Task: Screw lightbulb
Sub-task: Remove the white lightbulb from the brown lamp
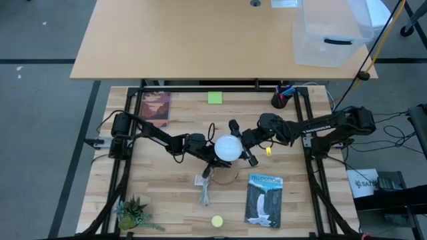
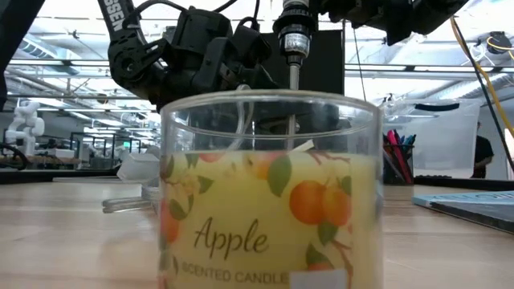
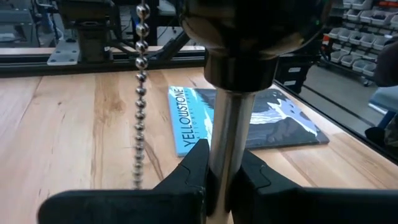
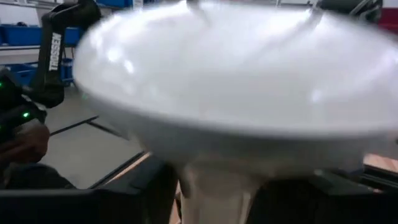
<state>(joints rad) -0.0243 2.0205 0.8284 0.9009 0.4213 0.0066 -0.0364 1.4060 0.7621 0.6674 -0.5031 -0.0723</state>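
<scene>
At frame centre the lightbulb (image 1: 227, 147) is flanked by the spread right tool (image 1: 244, 145), while the lamp's metal stem (image 3: 225, 149) is pinched steady by the left tool (image 3: 222, 177) for screwing.

Frosted white lightbulb (image 1: 227, 147), polished metal stem (image 3: 226, 146), wooden table (image 1: 173, 200).

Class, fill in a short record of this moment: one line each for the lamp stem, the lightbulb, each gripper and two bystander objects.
lamp stem: metal rod, upright, clamped by the left gripper
lightbulb: white globe above the lamp, with the right gripper around it
bystanders: Yellowstone book, lying flat; apple candle jar, close to the low camera
</scene>
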